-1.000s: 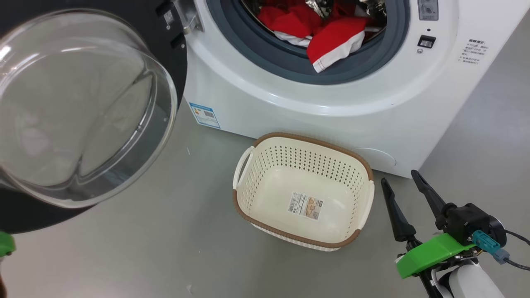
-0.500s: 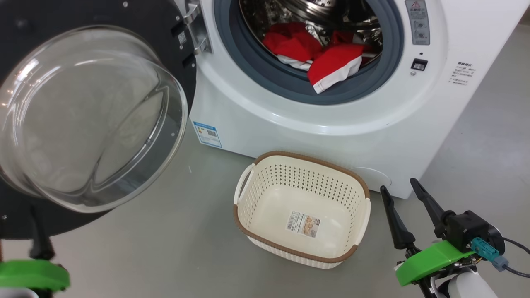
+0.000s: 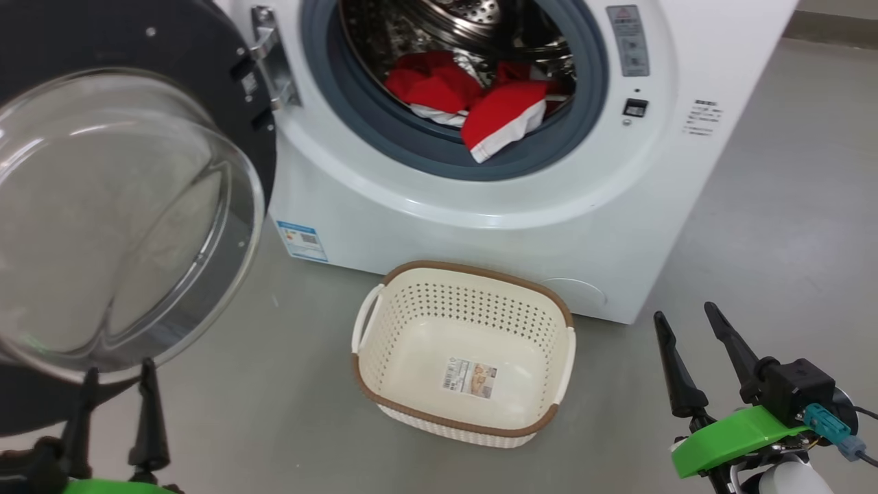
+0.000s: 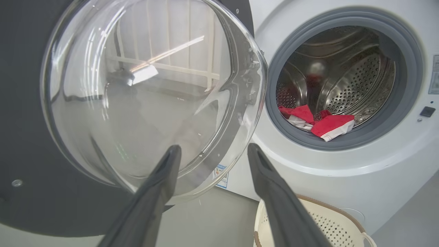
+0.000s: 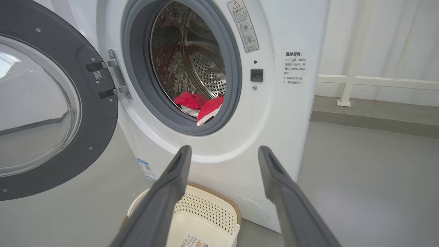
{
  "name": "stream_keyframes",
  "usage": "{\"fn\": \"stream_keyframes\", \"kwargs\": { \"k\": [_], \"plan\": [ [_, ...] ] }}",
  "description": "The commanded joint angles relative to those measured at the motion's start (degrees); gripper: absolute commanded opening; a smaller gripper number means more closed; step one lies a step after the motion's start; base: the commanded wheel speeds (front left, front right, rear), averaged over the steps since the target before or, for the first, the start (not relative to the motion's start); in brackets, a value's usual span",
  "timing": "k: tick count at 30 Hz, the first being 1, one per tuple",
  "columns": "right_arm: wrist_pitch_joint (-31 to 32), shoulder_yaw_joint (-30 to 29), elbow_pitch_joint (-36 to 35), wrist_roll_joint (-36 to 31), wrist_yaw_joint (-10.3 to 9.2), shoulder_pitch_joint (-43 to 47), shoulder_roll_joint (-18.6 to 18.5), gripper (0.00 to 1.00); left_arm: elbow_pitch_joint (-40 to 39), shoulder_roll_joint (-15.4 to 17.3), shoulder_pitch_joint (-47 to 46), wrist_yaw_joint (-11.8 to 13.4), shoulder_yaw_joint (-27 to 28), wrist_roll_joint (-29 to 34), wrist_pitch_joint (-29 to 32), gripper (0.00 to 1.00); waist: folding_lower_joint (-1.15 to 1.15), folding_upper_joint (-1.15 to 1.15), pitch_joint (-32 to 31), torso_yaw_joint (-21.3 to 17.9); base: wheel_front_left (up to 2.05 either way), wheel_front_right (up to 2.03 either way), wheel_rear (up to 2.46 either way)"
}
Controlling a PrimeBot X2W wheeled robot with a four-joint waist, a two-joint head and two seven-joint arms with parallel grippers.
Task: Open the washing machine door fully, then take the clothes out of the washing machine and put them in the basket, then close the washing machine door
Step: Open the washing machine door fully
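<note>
Red clothes (image 3: 473, 110) are seen heaped at the mouth of the washing machine (image 3: 411, 226), at eleven o'clock from the open, empty right pincer (image 3: 684, 312), judged the nearer. The left pincer (image 3: 117, 369), likewise spread and empty, is fronted by the swung-out washing machine door (image 3: 171, 41). The basket (image 3: 473, 271) is set at six o'clock below the clothes.

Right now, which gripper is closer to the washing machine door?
Left. The left gripper sits by the lower edge of the washing machine door; the right gripper is far off, beyond the basket.
</note>
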Motion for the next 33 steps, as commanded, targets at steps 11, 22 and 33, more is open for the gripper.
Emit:
{"fn": "stream_keyframes", "kwargs": {
  "k": [11, 22, 33],
  "plan": [
    [-0.4, -1.9, -2.8, 0.1, 0.35, 0.6, -0.2, 1.0, -4.3, 3.5, 1.7, -0.3, -6.5, -3.6, -0.3, 1.0, 0.0, 0.0, 0.3, -8.9, 0.0, 0.0, 0.0],
    [-0.4, -3.9, -3.6, 0.2, 0.35, 1.8, 0.1, 1.0, -6.0, 4.8, 2.0, -0.3, -10.1, -5.6, -0.3, 1.0, 0.0, 0.0, 0.5, -15.0, 0.0, 0.0, 0.0],
    [-0.4, -5.3, -4.0, 0.1, 0.35, 3.3, 0.3, 1.0, -7.2, 5.4, 2.5, -0.3, -10.6, -5.3, -0.3, 1.0, 0.0, 0.0, 0.2, -19.2, 0.0, 0.0, 0.0]
  ]
}}
